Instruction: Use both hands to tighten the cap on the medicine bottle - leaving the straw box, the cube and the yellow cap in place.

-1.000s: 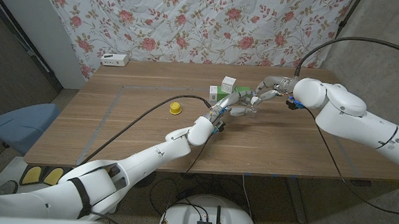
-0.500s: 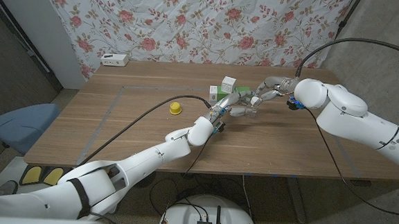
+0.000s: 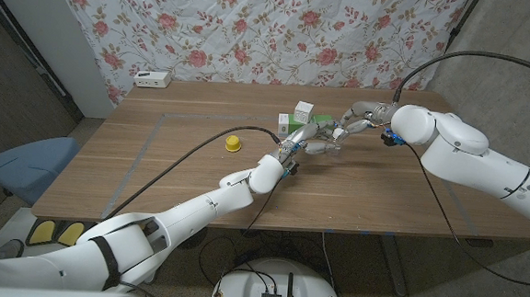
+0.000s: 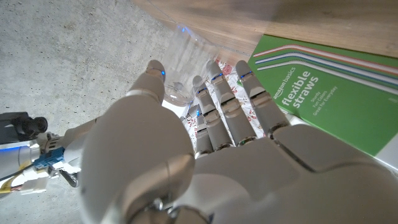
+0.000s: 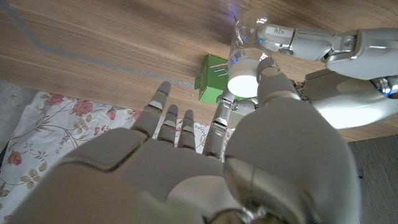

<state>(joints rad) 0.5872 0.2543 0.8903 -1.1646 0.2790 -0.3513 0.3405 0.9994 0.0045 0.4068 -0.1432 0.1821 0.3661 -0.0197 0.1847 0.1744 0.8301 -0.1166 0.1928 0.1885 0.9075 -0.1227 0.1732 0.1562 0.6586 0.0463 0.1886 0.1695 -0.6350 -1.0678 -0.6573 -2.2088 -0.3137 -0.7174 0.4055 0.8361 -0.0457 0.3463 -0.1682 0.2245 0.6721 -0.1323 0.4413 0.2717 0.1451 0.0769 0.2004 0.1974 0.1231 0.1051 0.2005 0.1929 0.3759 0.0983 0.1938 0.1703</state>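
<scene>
In the head view the clear medicine bottle (image 3: 328, 141) is held over the table's middle between both hands. My left hand (image 3: 307, 146) grips its body, fingers curled around the clear plastic (image 4: 181, 59). My right hand (image 3: 352, 120) meets it from the other side. In the right wrist view its thumb (image 5: 272, 78) presses on the white cap (image 5: 244, 79), with a fingertip on the cap's other side. The green straw box (image 3: 319, 122) lies just behind the hands, its label (image 4: 323, 93) beside my left fingers. A white cube (image 3: 303, 109) stands at the box. The yellow cap (image 3: 233, 144) sits apart, toward my left.
A white power strip (image 3: 151, 79) lies at the table's far left corner. Tape lines (image 3: 145, 150) mark the wooden top. A blue chair (image 3: 26, 166) stands off the table's left edge, and a floral cloth (image 3: 254, 28) hangs behind.
</scene>
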